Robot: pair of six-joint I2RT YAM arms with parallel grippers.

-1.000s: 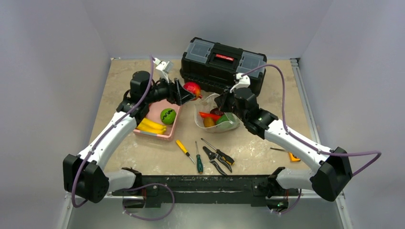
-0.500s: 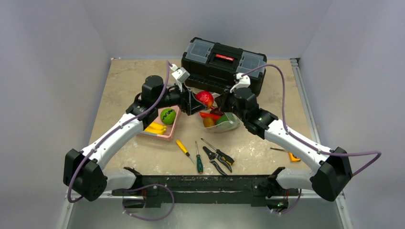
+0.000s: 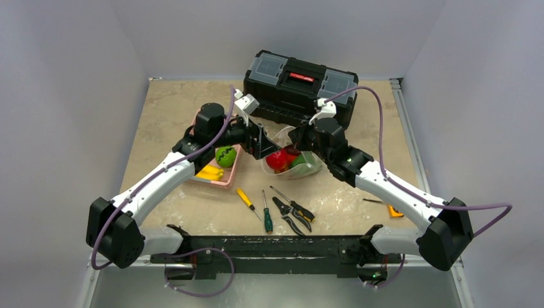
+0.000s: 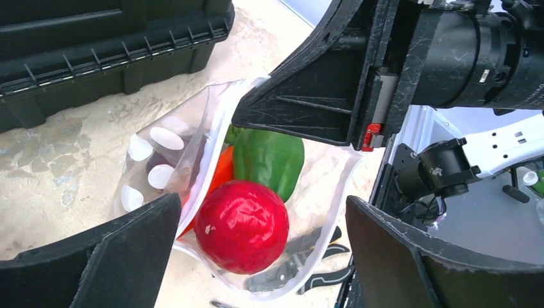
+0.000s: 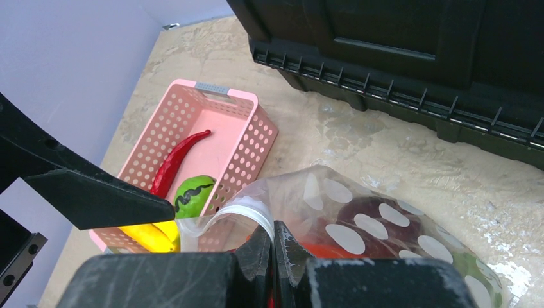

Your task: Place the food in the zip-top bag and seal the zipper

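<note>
The zip-top bag (image 3: 301, 165) lies open in front of the toolbox, with pale dots on its side (image 4: 151, 160). My right gripper (image 3: 299, 138) is shut on its rim, pinching the zipper strip (image 5: 253, 212). My left gripper (image 3: 262, 140) is open and empty just above the bag mouth, its jaws wide apart. A red apple (image 4: 242, 224) lies inside the bag beside a green pepper (image 4: 268, 157) and an orange piece (image 4: 221, 170). A red chili (image 5: 176, 157), a green fruit (image 5: 192, 196) and yellow bananas (image 5: 151, 234) lie in the pink basket (image 5: 253, 135).
A black toolbox (image 3: 298, 86) stands right behind the bag. A yellow-handled screwdriver (image 3: 246, 201), a green-handled screwdriver (image 3: 267, 219) and pliers (image 3: 292, 215) lie in front of the bag. A small orange item (image 3: 394, 212) lies at the right.
My left gripper carried the red apple right from above the basket to the bag mouth and opened. The apple now lies in the bag. My right gripper has held still.
</note>
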